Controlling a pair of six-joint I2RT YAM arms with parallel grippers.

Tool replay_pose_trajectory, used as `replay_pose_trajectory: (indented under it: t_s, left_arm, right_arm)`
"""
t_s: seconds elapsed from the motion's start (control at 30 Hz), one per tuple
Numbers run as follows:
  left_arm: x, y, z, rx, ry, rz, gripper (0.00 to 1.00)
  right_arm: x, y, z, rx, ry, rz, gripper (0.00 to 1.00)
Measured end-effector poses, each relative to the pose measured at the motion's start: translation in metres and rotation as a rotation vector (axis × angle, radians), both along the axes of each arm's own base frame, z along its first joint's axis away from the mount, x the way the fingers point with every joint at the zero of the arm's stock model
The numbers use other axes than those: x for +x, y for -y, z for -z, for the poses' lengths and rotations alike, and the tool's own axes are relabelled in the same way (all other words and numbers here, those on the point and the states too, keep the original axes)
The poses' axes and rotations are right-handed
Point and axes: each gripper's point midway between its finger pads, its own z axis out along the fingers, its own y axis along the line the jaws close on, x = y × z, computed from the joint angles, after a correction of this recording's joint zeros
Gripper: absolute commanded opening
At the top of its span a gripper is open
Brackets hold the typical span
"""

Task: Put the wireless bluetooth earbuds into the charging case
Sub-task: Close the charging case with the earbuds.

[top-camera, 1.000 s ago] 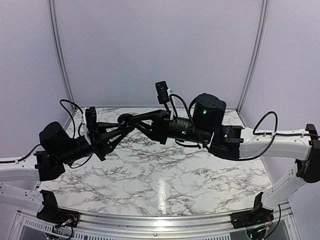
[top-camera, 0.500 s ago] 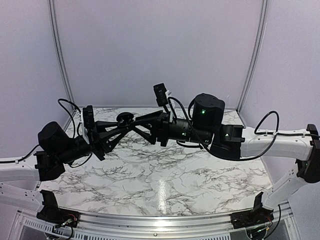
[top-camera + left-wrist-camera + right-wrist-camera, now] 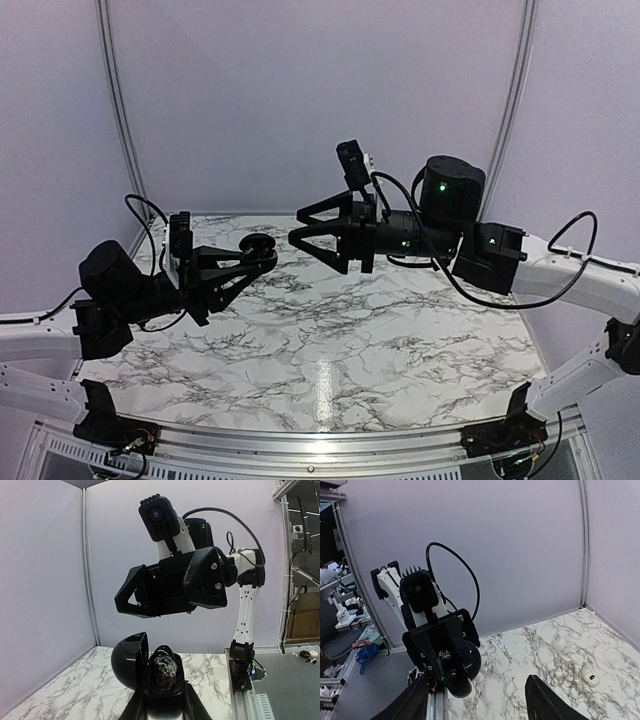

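From above, the left pincer (image 3: 258,256) clenches a black round plastic clamshell (image 3: 264,246) aloft; the right pincer (image 3: 296,227) gapes nearby, released. Left wrist: the clamshell (image 3: 131,657) is hinged open. Right wrist: a small cream-white rounded charging case (image 3: 591,677) lies on the marble tabletop (image 3: 545,642).

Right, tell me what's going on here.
The left gripper holds a black round hinged case up above the marble table, lid open, with a dark glinting item seated inside; it looks like the charging case. The right gripper hangs open beside it, apart, holding nothing. A small white piece lies on the table; what it is I cannot tell.
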Motion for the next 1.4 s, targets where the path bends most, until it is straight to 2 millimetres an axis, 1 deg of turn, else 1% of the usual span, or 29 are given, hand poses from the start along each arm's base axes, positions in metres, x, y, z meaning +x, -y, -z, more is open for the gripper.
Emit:
replay_pose_trajectory:
  t_s: [0.1, 0.27, 0.4, 0.57, 0.87, 1.1, 1.4]
  left_arm:
    - [0.000, 0.003, 0.000, 0.000, -0.019, 0.018, 0.00]
    - [0.000, 0.006, -0.002, 0.001, -0.042, 0.031, 0.00]
    - [0.000, 0.009, -0.002, 0.006, -0.054, 0.044, 0.00]
    - [-0.003, 0.015, -0.001, 0.017, -0.076, 0.082, 0.00]
    - [-0.005, 0.019, 0.003, 0.029, -0.095, 0.110, 0.00]
    - [-0.006, 0.019, 0.004, 0.033, -0.096, 0.115, 0.00]
    - [-0.003, 0.018, 0.005, 0.034, -0.099, 0.104, 0.00]
  right_arm:
    - [-0.002, -0.003, 0.001, -0.030, 0.019, -0.017, 0.63]
    - [-0.004, -0.008, -0.002, -0.083, 0.057, -0.011, 0.75]
    - [-0.004, -0.012, -0.005, -0.127, 0.086, 0.007, 0.80]
    - [0.003, -0.016, 0.002, -0.190, 0.092, 0.033, 0.84]
    - [0.006, -0.024, 0.018, -0.250, 0.053, 0.024, 0.88]
    - [0.005, -0.029, 0.026, -0.260, 0.012, 0.006, 0.89]
    - [0.010, -0.034, 0.027, -0.270, -0.022, 0.023, 0.82]
